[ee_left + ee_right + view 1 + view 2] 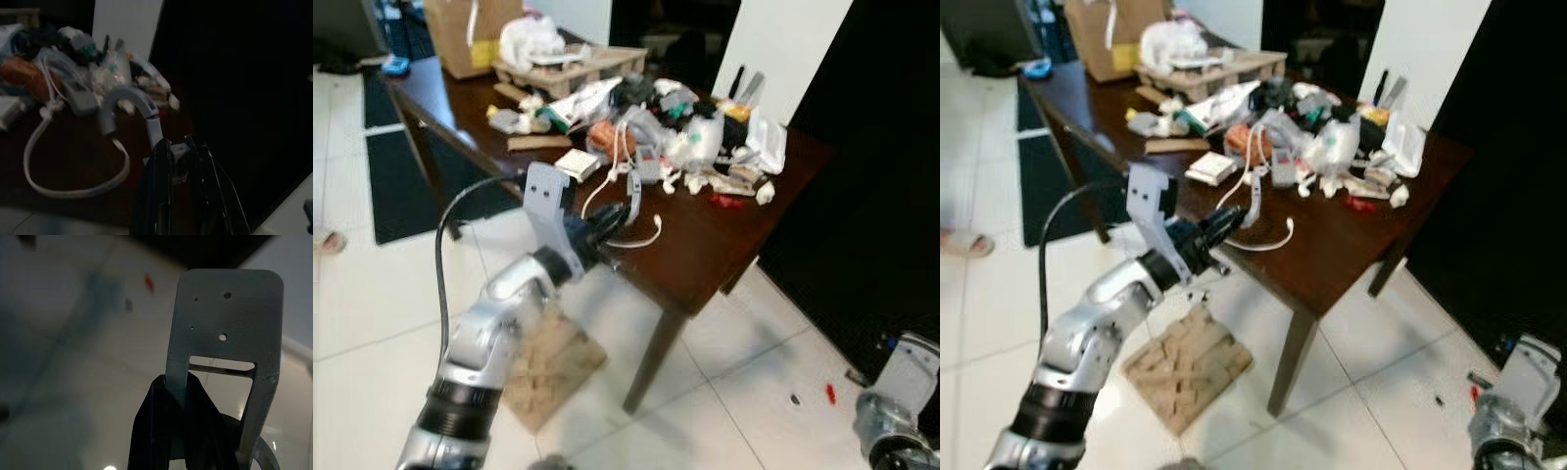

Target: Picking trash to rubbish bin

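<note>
Hanging low near white floor tiles (pixel 372 313), right gripper (pixel 171 396) jaws closed on grey plastic bracket. Cardboard piece (pixel 1190 364) flat on floor beside table leg. Left gripper (pixel 607 227) reaches over near edge of dark table (pixel 705 259), jaws clamped on curved grey plastic piece (pixel 128 100) with separate white cord lying on table. Trash heap (pixel 675 132) farther back, mid-table. Brown paper bag (pixel 465 34) at far end.

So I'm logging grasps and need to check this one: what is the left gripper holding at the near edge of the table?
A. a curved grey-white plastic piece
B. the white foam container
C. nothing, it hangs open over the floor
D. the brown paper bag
A: the left gripper is shut on the curved plastic piece, a separate white cord lying on the dark table.
</note>
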